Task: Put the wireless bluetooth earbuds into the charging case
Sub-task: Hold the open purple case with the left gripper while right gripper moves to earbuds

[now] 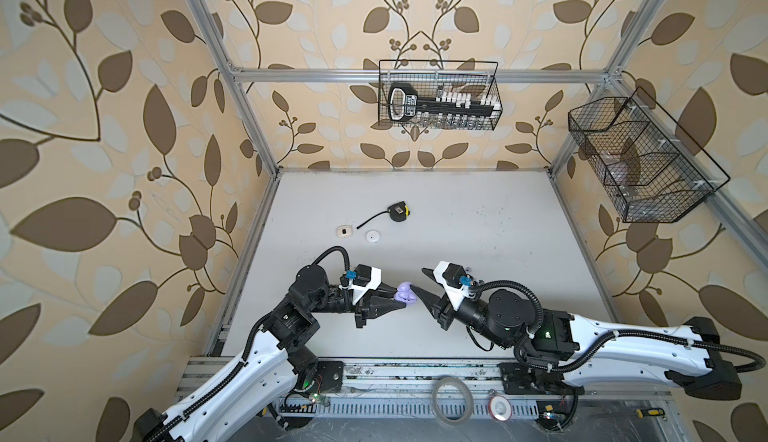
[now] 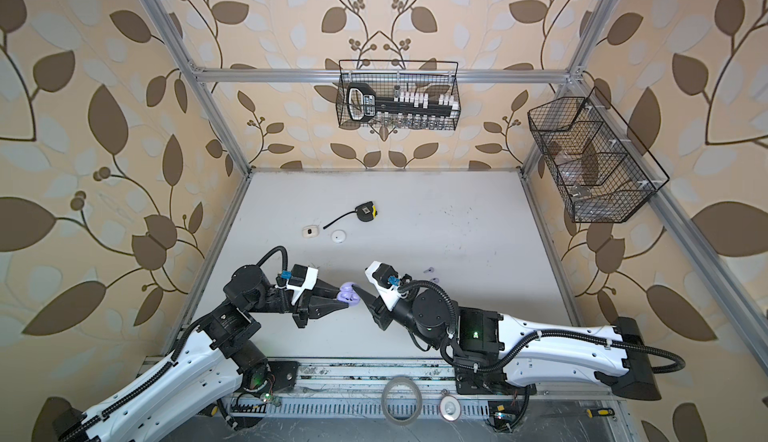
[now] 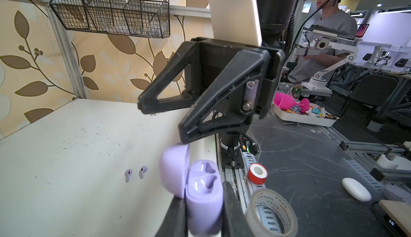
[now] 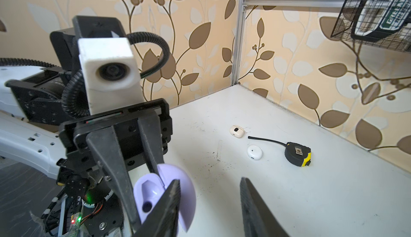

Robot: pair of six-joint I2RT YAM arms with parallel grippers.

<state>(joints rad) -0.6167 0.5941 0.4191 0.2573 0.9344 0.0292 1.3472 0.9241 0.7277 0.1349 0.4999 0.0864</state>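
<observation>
Around the open lavender case (image 1: 405, 291), left gripper (image 1: 400, 298) clamped tight. Just beside the case hangs the right gripper (image 1: 417, 280), jaws apart; two lavender earbuds (image 3: 128, 174) lie nearby.

A black-and-yellow tape measure (image 1: 400, 213) lies on the white counter (image 1: 478, 220), well beyond the fingers (image 1: 380, 307). On their near side, off the counter, sit a clear tape roll (image 1: 435, 400) and a red-rimmed spool (image 1: 500, 408).

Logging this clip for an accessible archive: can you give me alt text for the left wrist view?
The left hand grips an open lavender charging case, both sockets empty. The right hand hangs open close to its lid, and two lavender earbuds lie apart from it on the white table.
</observation>
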